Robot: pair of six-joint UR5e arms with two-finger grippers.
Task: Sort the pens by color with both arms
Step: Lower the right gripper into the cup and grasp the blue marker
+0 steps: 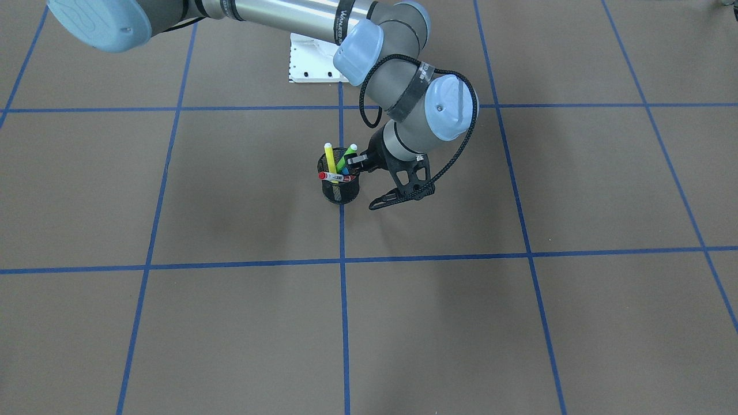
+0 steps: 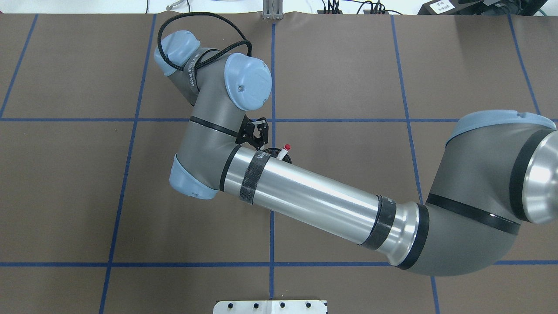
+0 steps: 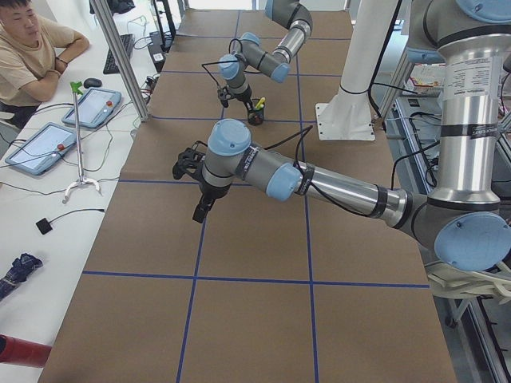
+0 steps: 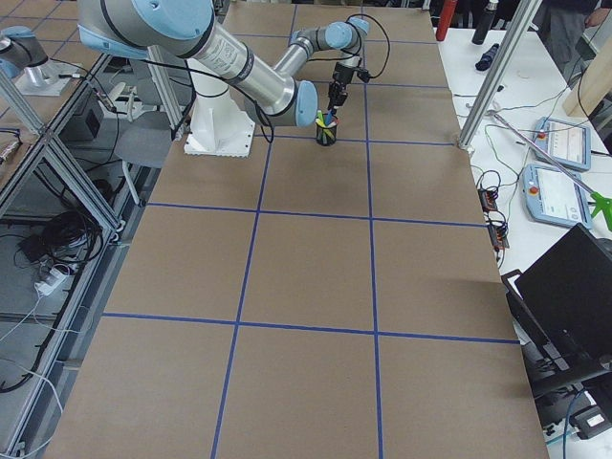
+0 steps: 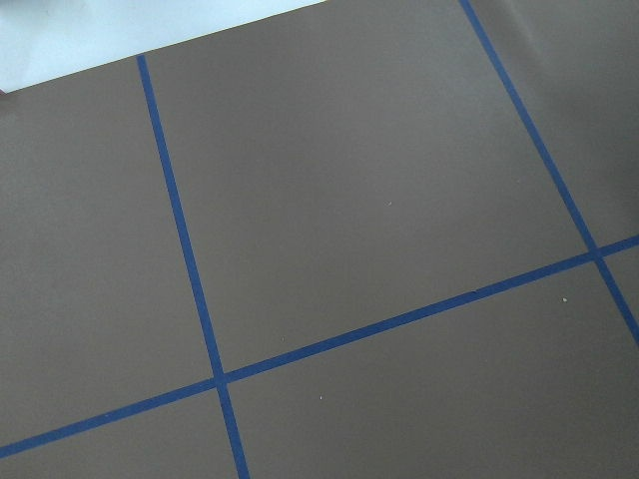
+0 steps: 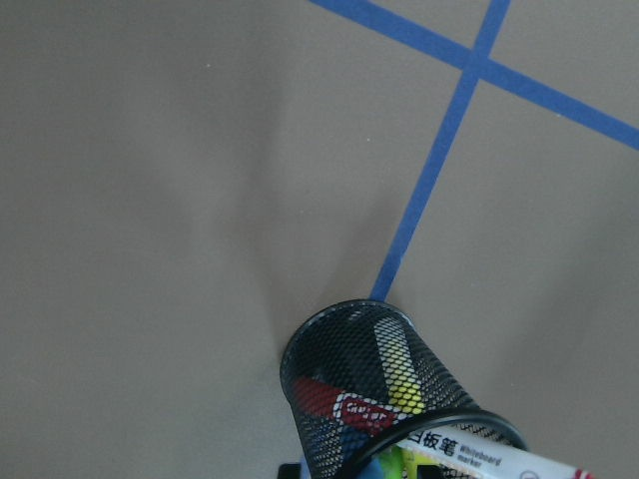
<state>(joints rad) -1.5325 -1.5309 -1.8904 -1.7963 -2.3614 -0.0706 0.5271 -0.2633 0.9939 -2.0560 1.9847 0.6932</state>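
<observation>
A black mesh cup (image 1: pixel 340 195) stands on a blue tape line near the table's middle. It holds the yellow pen (image 1: pixel 330 157), the green pen (image 1: pixel 347 157), the blue pen (image 1: pixel 344 170) and the white pen with a red cap (image 1: pixel 331 176), which leans across the rim. My right arm reaches across. Its gripper (image 1: pixel 373 204) hangs close beside the cup with fingertips apart, holding nothing. The right wrist view shows the cup (image 6: pixel 349 399) and the white pen (image 6: pixel 479 454). My left gripper (image 3: pixel 198 214) hovers far off over bare table; it is wide open.
The brown table (image 1: pixel 519 323) carries a grid of blue tape lines. The white pedestal base (image 1: pixel 311 63) stands behind the cup. A person (image 3: pixel 32 48) sits at a side desk with tablets, off the table's edge.
</observation>
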